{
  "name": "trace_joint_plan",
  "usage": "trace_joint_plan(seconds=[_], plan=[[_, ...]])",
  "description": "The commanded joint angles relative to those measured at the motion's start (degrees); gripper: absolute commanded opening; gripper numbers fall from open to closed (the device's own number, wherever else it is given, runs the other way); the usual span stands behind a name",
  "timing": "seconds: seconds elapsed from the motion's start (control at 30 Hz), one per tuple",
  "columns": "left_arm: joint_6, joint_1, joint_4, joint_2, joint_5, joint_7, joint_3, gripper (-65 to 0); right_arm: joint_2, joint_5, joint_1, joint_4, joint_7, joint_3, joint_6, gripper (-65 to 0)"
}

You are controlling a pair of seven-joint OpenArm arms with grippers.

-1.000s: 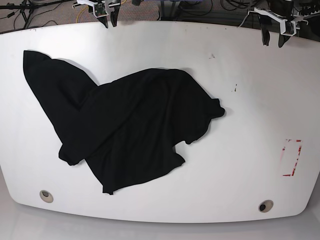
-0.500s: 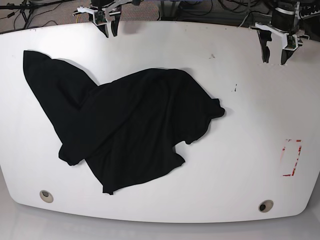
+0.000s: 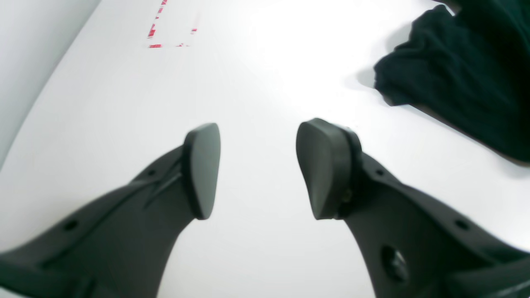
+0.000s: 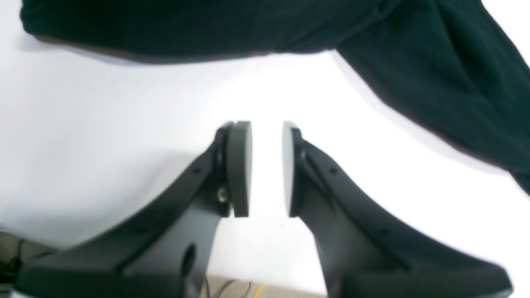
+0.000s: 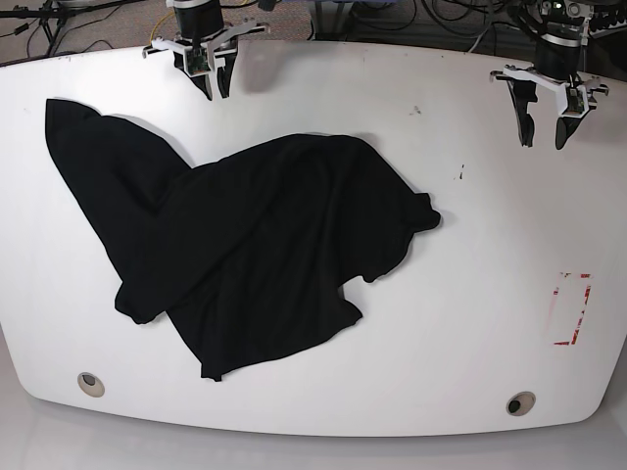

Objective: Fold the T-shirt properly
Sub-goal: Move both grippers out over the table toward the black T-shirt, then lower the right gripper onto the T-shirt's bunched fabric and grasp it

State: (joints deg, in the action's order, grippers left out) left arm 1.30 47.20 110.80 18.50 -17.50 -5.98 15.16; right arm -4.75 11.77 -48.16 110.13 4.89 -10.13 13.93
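Black T-shirt (image 5: 245, 250) lay crumpled left of centre on the white table (image 5: 490, 255). Left gripper (image 5: 545, 139) at 2 o'clock gaped wide, empty; right gripper (image 5: 216, 90) at 11, narrowly parted, empty. Best spread it flat first, each gripper pinching a separate edge.

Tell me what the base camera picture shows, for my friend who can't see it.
A crumpled black T-shirt lies unfolded on a white table. Two robot grippers hang over the far edge, touching nothing: the left gripper, open, and the right gripper, nearly closed. Red marks sit near the table's right edge.
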Motion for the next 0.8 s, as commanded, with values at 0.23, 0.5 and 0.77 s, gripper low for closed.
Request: trace_joint_plan(seconds=[0.23,0.5,0.77], plan=[[-0.4,-1.2,0.9,0.6,0.2,-1.7,0.4,-34.7,0.2,-0.3,3.0,1.4,0.2,0.2,0.8,-52.7],[-0.5,-2.9,0.9,0.6,0.4,-1.2,0.5,-34.6,0.5,0.0,6.2,1.4,-0.6,0.7,1.7,-53.1],[-0.5,-4.8,0.7,0.5,0.6,-0.6,0.2,-34.2,0.9,0.0,9.3,1.2,-2.5,1.1,1.6,-48.1]])
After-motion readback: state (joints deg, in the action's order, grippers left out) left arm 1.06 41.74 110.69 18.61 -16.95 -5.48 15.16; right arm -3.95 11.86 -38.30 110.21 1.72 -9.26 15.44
